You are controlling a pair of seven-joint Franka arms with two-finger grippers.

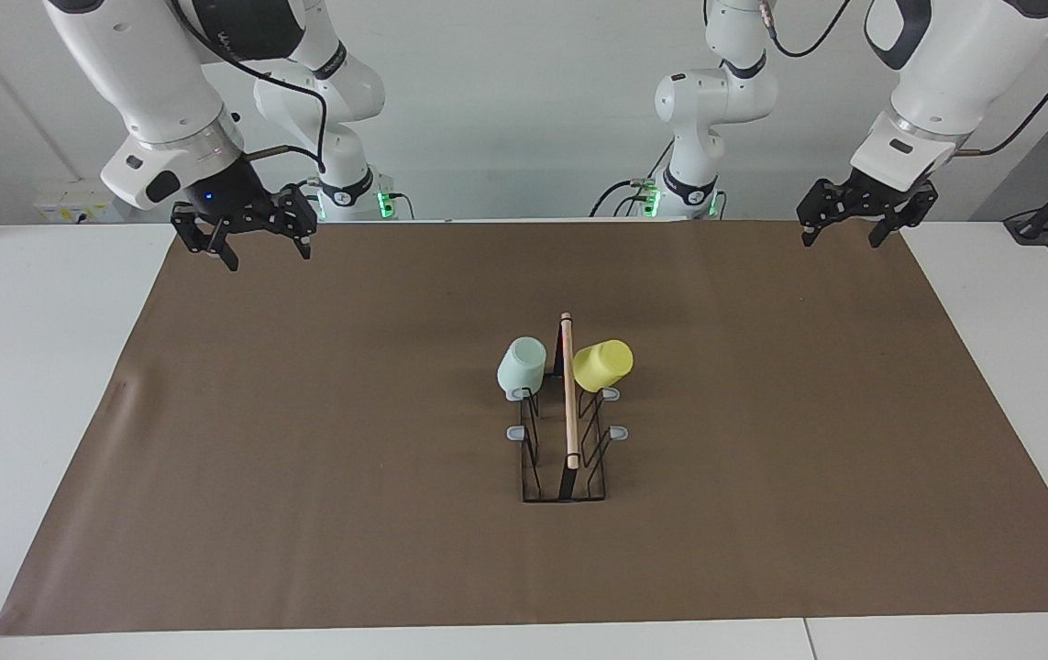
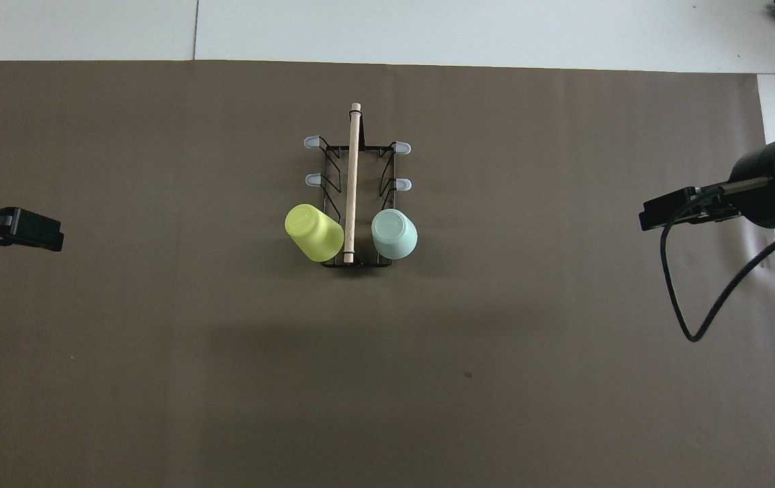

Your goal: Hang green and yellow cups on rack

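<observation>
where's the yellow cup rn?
The yellow cup hangs upside down on a prong at the rack's end nearest the robots, on the side toward the left arm's end of the table, with the green cup across the wooden rod.

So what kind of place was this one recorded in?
Most likely a robotics lab. Two white arms stand at a plain white table covered by a brown mat, against a bare wall, with only a small rack and two cups on it.
</observation>
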